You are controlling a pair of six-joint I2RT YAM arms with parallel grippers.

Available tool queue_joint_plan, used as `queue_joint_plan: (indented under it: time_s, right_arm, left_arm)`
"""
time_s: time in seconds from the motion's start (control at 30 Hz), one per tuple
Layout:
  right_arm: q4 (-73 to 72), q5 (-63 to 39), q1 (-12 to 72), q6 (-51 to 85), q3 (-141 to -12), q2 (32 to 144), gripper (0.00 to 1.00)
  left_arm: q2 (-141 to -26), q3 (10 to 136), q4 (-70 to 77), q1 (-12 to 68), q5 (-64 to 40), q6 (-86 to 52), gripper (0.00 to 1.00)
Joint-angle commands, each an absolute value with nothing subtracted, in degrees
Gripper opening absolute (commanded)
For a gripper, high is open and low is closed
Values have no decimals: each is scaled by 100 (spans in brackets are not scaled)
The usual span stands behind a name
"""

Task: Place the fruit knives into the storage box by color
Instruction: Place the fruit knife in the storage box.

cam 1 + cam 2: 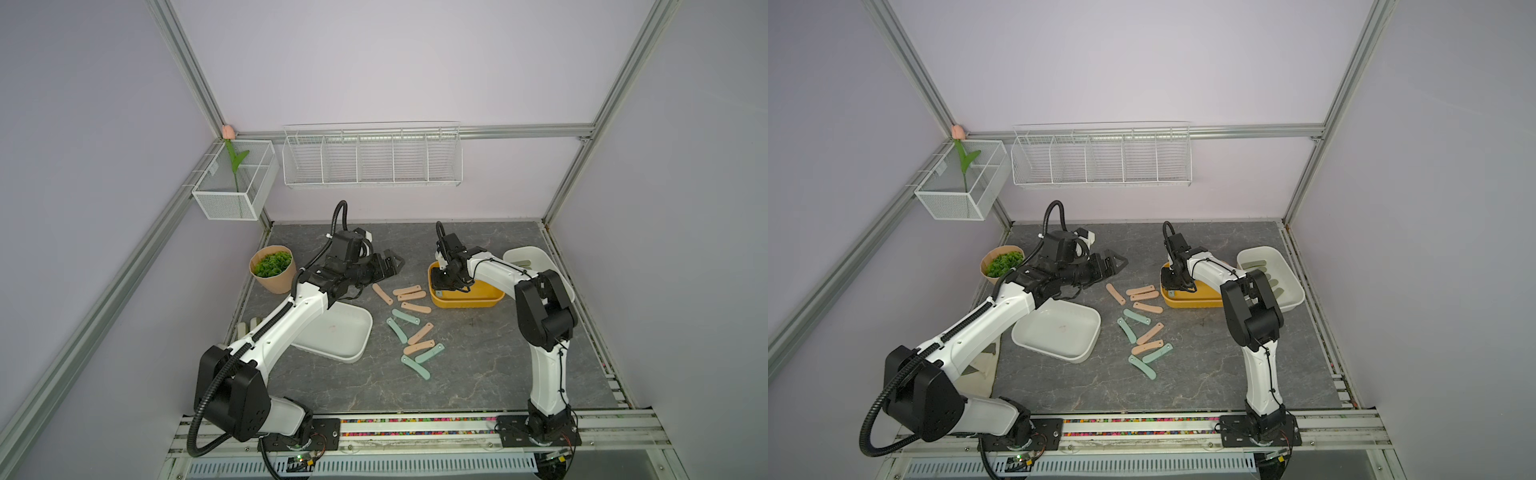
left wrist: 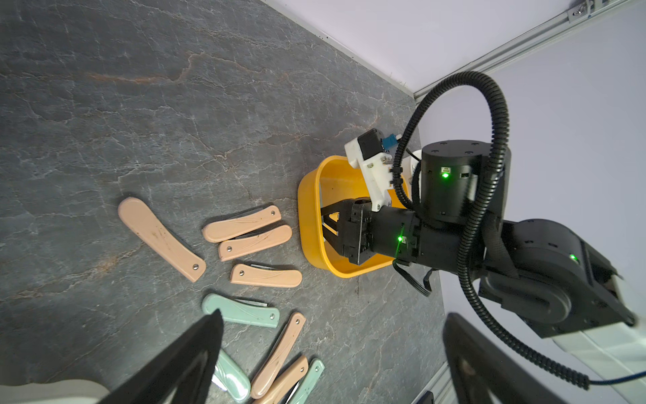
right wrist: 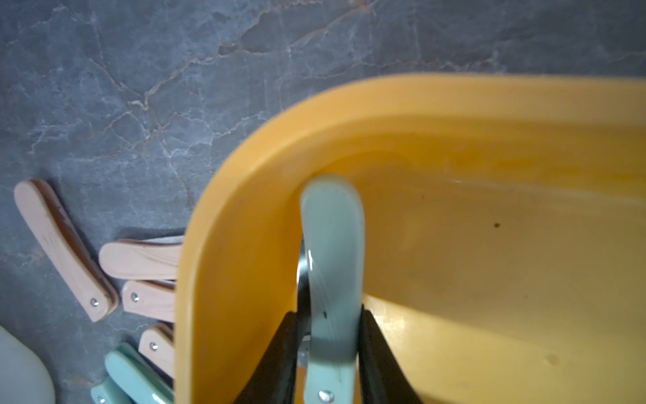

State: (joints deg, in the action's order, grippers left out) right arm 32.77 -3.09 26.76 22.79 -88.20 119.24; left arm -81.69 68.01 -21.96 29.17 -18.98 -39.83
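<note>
Right wrist view shows the right gripper [image 3: 328,314] clenched on a mint-teal fruit knife [image 3: 332,245]. Both jaws pinch its handle, and its rounded end reaches ahead of them, down inside the yellow storage box [image 3: 244,168], close to the wall. Beyond that wall, off to one side of the jaws, lie peach-pink knives [image 3: 63,248] on the grey table [image 3: 140,87]. Left wrist view shows the left gripper [image 2: 334,314] released, jaws wide apart, with another teal knife [image 2: 241,311] just beside one fingertip. In a top view, olive knives [image 1: 1254,264] lie in a white tray [image 1: 1258,249], to the right of the right jaws.
</note>
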Motion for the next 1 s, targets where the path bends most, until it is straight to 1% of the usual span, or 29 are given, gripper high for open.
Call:
queue_joint_plan:
  time_s: [0.0, 0.5, 0.63, 0.77, 0.83, 0.9, 0.97]
  right_arm:
    - [3270, -379, 2689, 2495, -8882, 12031, 31]
    - [2997, -608, 2611, 2846, -8518, 12071, 37]
    - [3022, -650, 2537, 2806, -8486, 11849, 40]
    - [3181, -632, 2446, 2710, -8536, 11515, 45]
    - [3262, -591, 2396, 2648, -8534, 11319, 50]
    - [3344, -543, 2380, 2583, -8530, 11114, 60]
    - [3438, -464, 2380, 2473, -8507, 10886, 78]
  left_arm:
    - [-8186, 6917, -2251, 2936, -1912, -3920, 99]
    - [-8208, 6952, -2258, 2944, -1847, -4056, 99]
    - [-8184, 6954, -2305, 2953, -1813, -4047, 99]
    - [-8187, 6969, -2343, 2953, -1802, -4019, 99]
    - [-8170, 6983, -2388, 2954, -1778, -3987, 99]
    - [-8131, 6977, -2426, 2953, -1758, -3966, 99]
    - [-8073, 6923, -2427, 2959, -1743, -3964, 99]
